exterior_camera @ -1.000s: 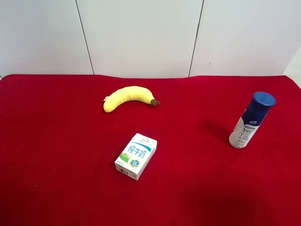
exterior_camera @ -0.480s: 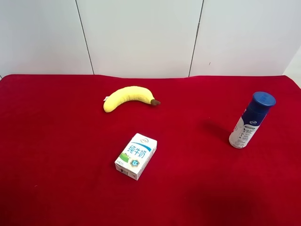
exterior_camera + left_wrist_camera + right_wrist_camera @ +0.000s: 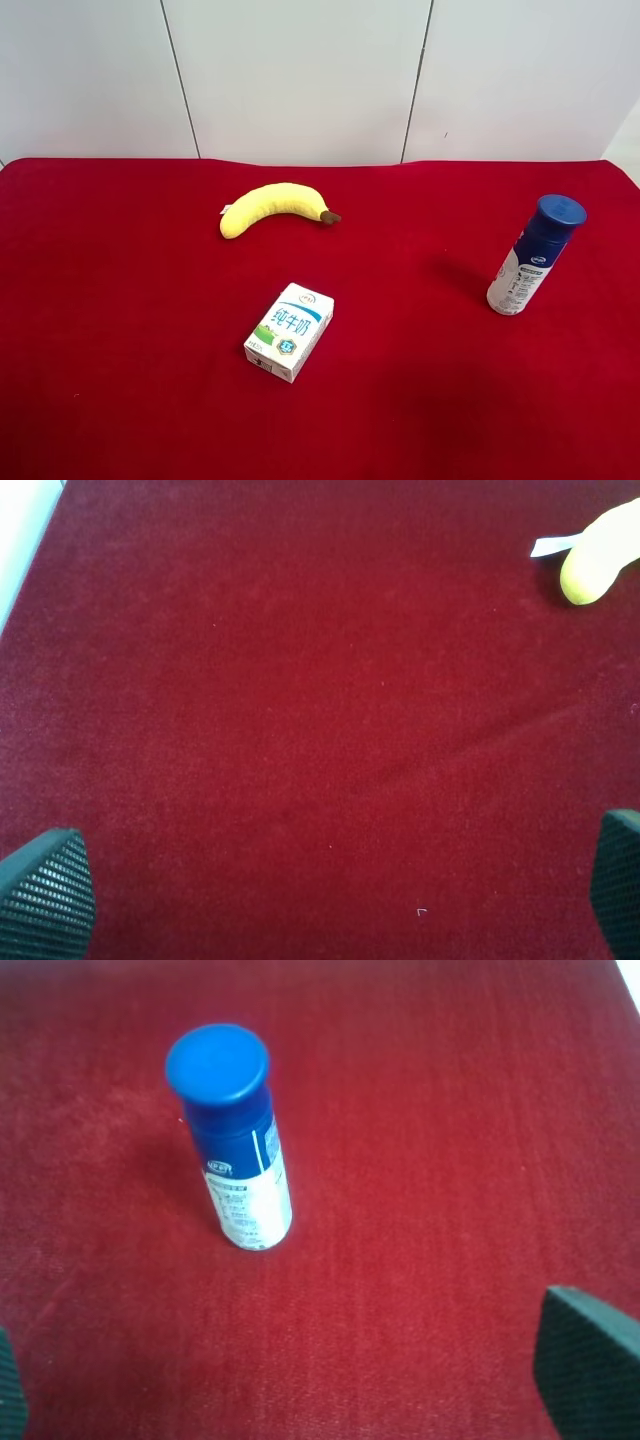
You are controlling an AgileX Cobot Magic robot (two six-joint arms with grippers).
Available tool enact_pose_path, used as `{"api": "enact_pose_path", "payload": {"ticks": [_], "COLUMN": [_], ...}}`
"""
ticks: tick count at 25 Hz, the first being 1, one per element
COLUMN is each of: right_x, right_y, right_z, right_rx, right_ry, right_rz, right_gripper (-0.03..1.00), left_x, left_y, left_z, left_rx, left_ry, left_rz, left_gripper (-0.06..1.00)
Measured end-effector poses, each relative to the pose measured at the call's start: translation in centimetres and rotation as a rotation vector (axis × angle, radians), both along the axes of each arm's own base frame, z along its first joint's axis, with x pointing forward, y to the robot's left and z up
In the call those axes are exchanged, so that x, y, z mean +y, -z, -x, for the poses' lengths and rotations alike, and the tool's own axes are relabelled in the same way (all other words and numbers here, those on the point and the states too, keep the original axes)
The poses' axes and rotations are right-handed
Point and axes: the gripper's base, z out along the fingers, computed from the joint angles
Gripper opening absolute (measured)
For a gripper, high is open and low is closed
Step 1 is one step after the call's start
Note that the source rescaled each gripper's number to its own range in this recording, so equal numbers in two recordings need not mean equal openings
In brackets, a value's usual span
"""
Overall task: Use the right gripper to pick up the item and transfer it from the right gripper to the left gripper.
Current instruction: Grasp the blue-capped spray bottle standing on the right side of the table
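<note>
Over toward the exterior high view's right edge of the table, the slim white cylindrical bottle with a dark blue cap stands upright on the red cloth-covered table. It is near that side edge, and bare cloth lies all around its base. The flat white milk carton with blue print lies on its side well apart from it, near the middle of the table. The yellow banana-shaped toy lies farther back, also well apart and closer to the table's far edge, where the cloth meets the white panelled wall.

Only the wrist views show the grippers. In the right wrist view the black right gripper has its fingers spread wide, one dotted pad at each side of the picture. The bottle stands out ahead of them, touched by neither, with nothing but cloth between the fingers. That view looks down on the round cap and the label print, which the high view also shows from above.

The left gripper is likewise spread wide over bare red cloth. Its view catches one end of the banana with a small white tag, and a pale strip past the cloth's edge.
</note>
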Motion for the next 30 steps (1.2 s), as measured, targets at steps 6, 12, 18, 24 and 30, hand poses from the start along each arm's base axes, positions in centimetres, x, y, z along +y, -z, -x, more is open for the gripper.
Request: {"api": "enact_pose_path", "payload": {"ticks": [6,12,18,24,30], "right_x": [0.1,0.9,1.7,2.2,2.5], "right_y": [-3.8,-4.8,-4.4,-2.3,1.1], "right_z": [-5.9,-12.5,-17.6,-21.3,-24.0], "right_rx": [0.097,0.239,0.434,0.574,0.708], "right_ry": [-0.01,-0.045,-0.024,0.0,0.004], "right_rz": [0.026,0.032,0.014,-0.01,0.001], "right_gripper": [1.0,1.0,1.0,1.0,1.0], "left_x": [0.0,0.0,0.0,0.0,0.0], "left_y": [0.0,0.0,0.0,0.0,0.0], "left_z": [0.0,0.0,0.0,0.0,0.0], "left_rx": [0.0,0.0,0.0,0.0,0.0], "left_ry": [0.0,0.0,0.0,0.0,0.0], "left_rz": [0.0,0.0,0.0,0.0,0.001], "left_gripper": [1.0,1.0,1.0,1.0,1.0]}}
